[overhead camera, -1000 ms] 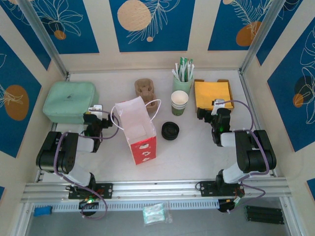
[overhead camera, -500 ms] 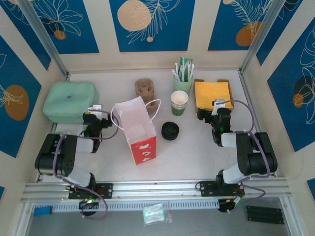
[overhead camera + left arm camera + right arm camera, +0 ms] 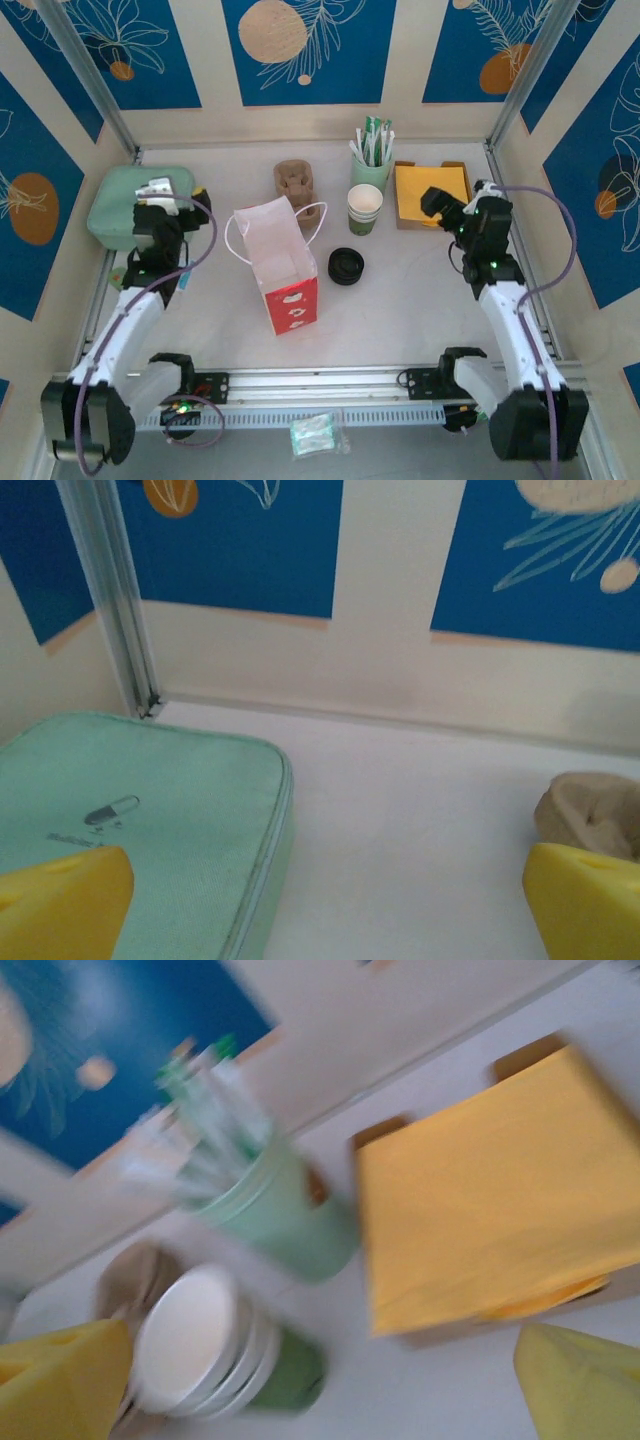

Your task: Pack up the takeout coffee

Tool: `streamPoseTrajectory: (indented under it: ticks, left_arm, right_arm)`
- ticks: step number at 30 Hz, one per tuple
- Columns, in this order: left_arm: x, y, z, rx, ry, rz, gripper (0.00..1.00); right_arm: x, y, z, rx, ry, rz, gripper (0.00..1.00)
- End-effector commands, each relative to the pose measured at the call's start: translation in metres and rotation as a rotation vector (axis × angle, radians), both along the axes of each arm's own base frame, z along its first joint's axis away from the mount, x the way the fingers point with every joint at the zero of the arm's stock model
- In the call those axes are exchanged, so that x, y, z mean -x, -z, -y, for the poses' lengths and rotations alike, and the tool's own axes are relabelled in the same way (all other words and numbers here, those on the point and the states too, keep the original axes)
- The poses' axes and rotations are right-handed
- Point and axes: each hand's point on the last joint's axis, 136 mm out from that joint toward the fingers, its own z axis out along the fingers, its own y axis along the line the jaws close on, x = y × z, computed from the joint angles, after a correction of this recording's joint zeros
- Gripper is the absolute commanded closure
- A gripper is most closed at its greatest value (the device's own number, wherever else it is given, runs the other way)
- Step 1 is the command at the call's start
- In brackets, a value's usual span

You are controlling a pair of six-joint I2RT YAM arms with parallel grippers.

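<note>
Both arms have unfolded from their tucked pose of a second ago. The left gripper (image 3: 322, 905) now hangs over the right edge of the mint-green pouch (image 3: 135, 205), jaws spread wide. The right gripper (image 3: 320, 1380) has swung out to the yellow napkin stack (image 3: 432, 185), likewise spread and holding nothing. The white paper cup (image 3: 364, 208) stands unmoved on the desk (image 3: 400, 300), just before the green tumbler (image 3: 371, 170). Its black lid (image 3: 346, 266) lies apart, right of the open paper bag (image 3: 285, 265).
</note>
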Motion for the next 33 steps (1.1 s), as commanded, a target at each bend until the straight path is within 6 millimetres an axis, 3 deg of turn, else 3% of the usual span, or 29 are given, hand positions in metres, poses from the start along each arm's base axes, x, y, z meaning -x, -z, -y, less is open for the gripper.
streamPoseTrajectory:
  ticks: [1,5,10,16,19,24,33]
  left_arm:
    - [0.028,-0.006,-0.016,0.055,-0.090,-0.112,0.00]
    - [0.053,-0.038,-0.026,0.082,-0.149,-0.106,0.01]
    - [0.071,-0.077,-0.012,0.130,-0.066,-0.076,0.01]
    - [0.072,-0.096,0.019,0.225,0.097,-0.128,0.01]
    - [0.071,-0.096,0.031,0.275,0.152,-0.145,0.00]
    - [0.073,-0.094,0.036,0.306,0.175,-0.156,0.01]
    - [0.079,-0.081,0.041,0.310,0.198,-0.200,0.01]
  right_arm:
    - [0.059,-0.004,-0.067,-0.038,-0.300,-0.112,0.04]
    - [0.125,0.004,-0.115,0.025,-0.535,-0.179,0.06]
    - [0.193,0.052,-0.154,0.055,-0.744,-0.341,0.10]
    - [0.230,0.112,-0.199,0.167,-0.858,-0.444,0.11]
    - [0.232,0.130,-0.227,0.204,-0.892,-0.437,0.11]
    - [0.216,0.152,-0.266,0.237,-0.898,-0.398,0.11]
    - [0.171,0.155,-0.317,0.250,-0.878,-0.354,0.12]
